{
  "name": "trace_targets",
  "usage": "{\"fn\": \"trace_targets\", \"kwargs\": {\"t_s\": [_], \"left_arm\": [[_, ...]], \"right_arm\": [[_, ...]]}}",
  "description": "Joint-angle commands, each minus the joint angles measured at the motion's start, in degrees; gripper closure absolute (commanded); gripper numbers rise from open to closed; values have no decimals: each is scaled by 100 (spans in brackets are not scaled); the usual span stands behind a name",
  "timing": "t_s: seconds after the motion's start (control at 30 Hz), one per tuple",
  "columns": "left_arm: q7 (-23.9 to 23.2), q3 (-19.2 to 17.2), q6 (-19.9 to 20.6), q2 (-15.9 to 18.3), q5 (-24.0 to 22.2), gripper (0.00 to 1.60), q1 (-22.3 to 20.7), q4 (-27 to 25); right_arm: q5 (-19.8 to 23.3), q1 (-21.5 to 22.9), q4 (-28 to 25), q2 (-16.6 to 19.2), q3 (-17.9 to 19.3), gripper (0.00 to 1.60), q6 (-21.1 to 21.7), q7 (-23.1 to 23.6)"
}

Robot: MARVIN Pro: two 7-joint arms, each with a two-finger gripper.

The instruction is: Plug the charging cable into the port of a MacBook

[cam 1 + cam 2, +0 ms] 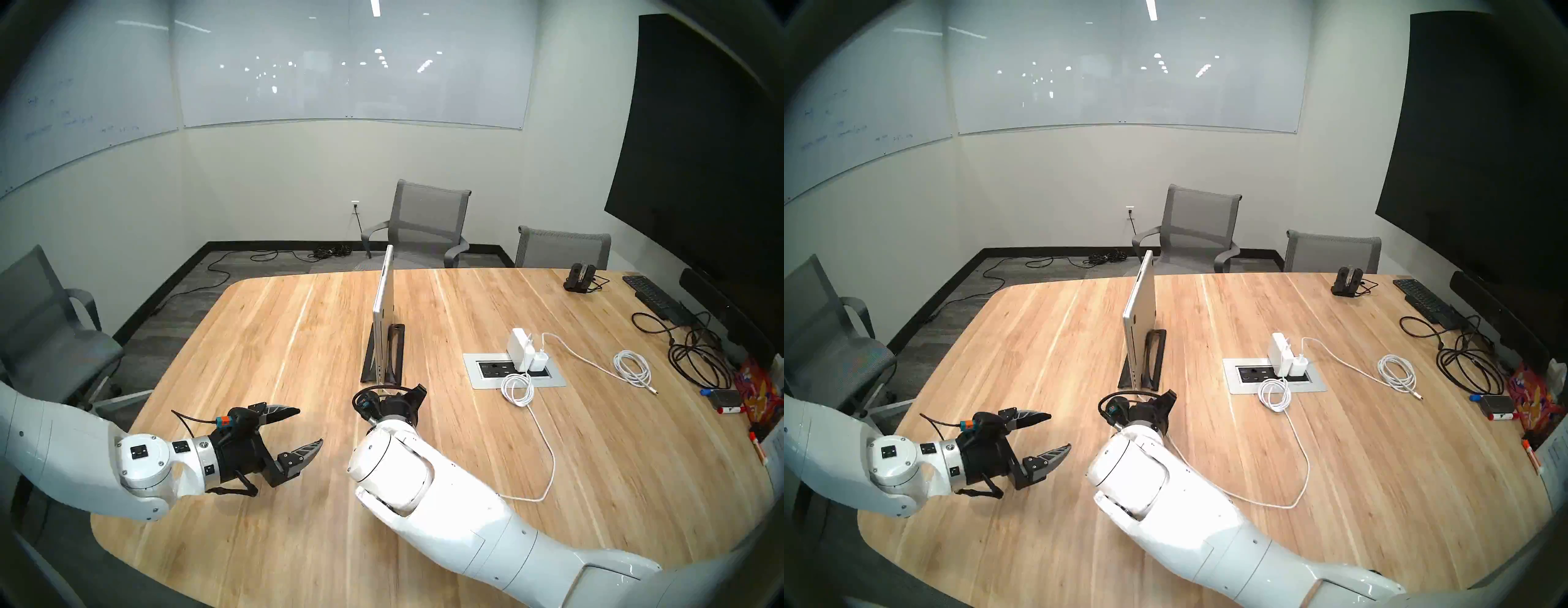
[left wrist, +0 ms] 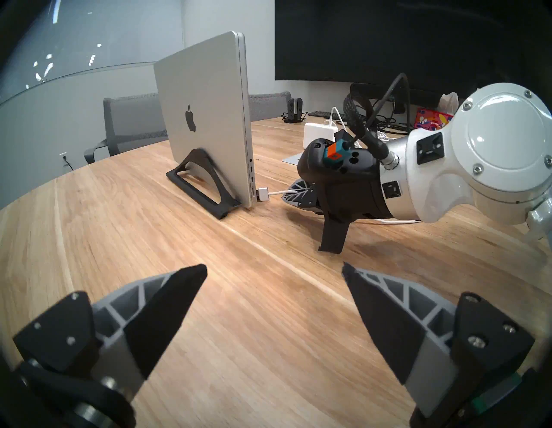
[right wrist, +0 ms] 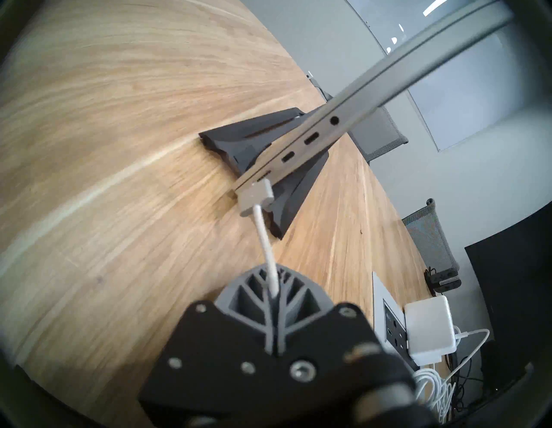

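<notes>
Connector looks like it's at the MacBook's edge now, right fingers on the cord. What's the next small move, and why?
Probably keep the right gripper shut and ease the connector in. The charging cable ends in its connector, which sits just short of the lowest port on the MacBook, so it isn't seated yet; letting go now would leave it unplugged.

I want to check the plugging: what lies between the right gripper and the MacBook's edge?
Only a short stretch of the charging cable, ending in its connector at the MacBook; the right gripper pinches the cord. Right wrist view.
</notes>
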Motion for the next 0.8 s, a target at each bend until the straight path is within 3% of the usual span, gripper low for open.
{"fn": "trace_targets", "kwargs": {"t_s": [0.0, 0.77], "left_arm": [[14, -51, -24, -13, 15, 0, -40, -21], [14, -51, -24, -13, 15, 0, -40, -21]], "right_arm": [[-33, -9, -37, -45, -25, 160, -132, -61], [-89, 35, 269, -137, -4, 160, -446, -144]]}}
